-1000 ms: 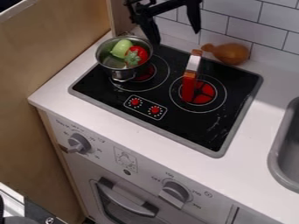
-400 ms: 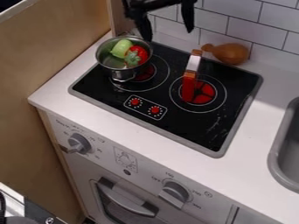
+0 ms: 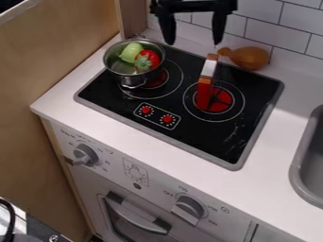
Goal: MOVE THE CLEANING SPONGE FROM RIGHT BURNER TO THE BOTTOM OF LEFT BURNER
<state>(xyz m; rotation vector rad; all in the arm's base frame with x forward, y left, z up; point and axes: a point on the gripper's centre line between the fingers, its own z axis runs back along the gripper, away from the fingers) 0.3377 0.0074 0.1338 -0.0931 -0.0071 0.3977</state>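
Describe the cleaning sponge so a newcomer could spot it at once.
On the black cooktop, find the right burner. The sponge is the narrow piece over its left part, red nearest the camera, pale in the middle, orange-brown at the far end. That banding sets it apart from the plain brown rounded item by the tiles.

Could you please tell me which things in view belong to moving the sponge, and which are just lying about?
Job:
- sponge
- right burner
- left burner
- gripper

Lying about:
- pot
- green vegetable
- red vegetable
- brown toy
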